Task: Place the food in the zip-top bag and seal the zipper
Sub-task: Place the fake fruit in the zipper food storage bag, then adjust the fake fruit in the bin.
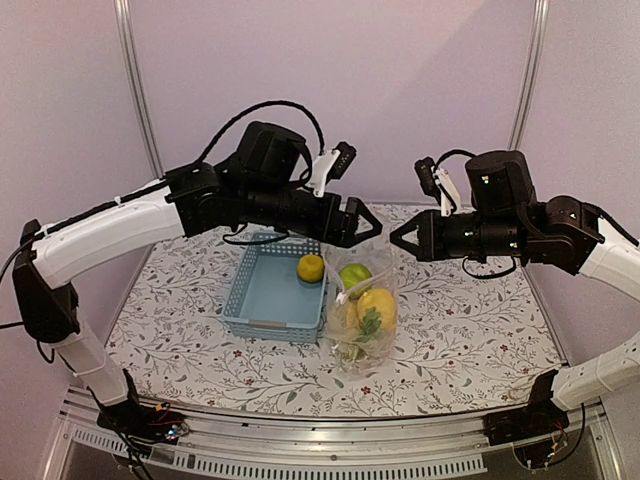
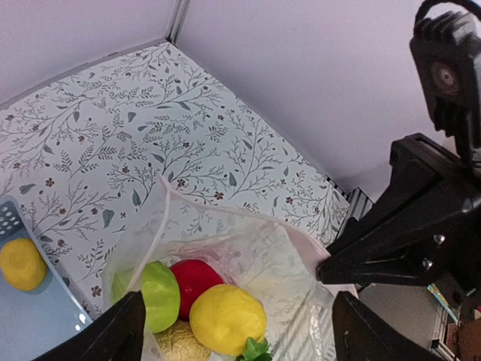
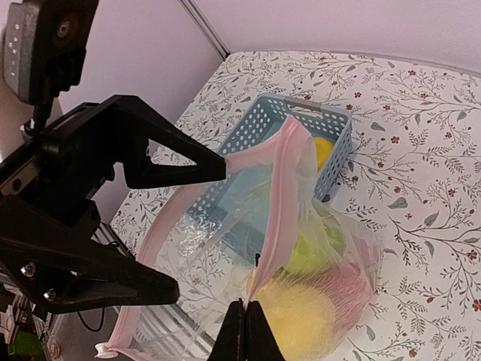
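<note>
Just left of zip-top bag (image 1: 362, 305), blue basket (image 1: 265, 295), lemon (image 1: 310, 267) inside

Soft, even light with a pinkish cast filled the booth; shadows were faint, and the zip-top bag (image 1: 365, 335) barely glinted.

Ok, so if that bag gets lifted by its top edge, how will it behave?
Probably floppy: the zip-top bag is thin, crinkled film, and its pink zipper bends where the right hand pinches it. Likely bottom-heavy too, since the food sits bunched low, so it may sag and swing.
</note>
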Robot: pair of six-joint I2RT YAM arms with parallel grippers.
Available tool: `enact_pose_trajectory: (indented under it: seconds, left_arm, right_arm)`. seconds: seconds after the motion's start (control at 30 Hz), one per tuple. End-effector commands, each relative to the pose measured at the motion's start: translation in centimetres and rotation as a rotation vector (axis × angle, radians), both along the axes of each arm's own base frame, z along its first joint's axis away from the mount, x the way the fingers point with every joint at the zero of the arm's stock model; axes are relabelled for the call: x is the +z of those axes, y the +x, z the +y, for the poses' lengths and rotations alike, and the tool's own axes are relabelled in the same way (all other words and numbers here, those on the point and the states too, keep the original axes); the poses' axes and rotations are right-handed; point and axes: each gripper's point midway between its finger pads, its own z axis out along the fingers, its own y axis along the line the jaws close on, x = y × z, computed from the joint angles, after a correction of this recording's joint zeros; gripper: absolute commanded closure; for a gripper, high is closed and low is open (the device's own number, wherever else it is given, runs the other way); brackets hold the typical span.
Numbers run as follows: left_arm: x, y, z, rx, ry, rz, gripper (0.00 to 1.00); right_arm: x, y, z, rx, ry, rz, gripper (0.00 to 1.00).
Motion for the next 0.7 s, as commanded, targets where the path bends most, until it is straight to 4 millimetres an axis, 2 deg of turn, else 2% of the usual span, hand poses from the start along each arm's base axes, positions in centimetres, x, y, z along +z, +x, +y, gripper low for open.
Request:
enact_pose_trajectory:
  seconds: [0.0, 0.13, 0.23, 0.4, 0.53, 0.67]
  left_arm:
    - [3.8, -1.5, 0.8, -0.063, -0.095, -0.043, 0.13]
    - [5.2, -1.7, 2.4, -0.042, -0.107, -0.053, 0.10]
    - [5.0, -0.4, 4.9, 0.047, -0.091, -0.060, 0.08]
    - [0.7, 4.2, 10.3, 0.265, -0.112, 0.078, 0.07]
    - [-4.1, 6.7, 12.7, 0.367, -0.084, 0.171, 0.06]
    - [-8.3, 8.9, 13.7, 0.425, -0.037, 0.233, 0.07]
  right_arm:
    - [1.4, 0.4, -0.8, -0.043, 0.014, -0.042, 1.00]
    - [1.6, 0.4, -1.4, -0.068, 0.019, -0.043, 1.00]
    - [1.7, 0.4, -1.4, -0.070, 0.022, -0.042, 1.00]
    - [1.7, 0.4, -1.2, -0.064, 0.026, -0.040, 1.00]
    - [1.6, 0.4, -1.1, -0.060, 0.024, -0.038, 1.00]
    - [1.5, 0.5, -1.1, -0.061, 0.023, -0.037, 1.00]
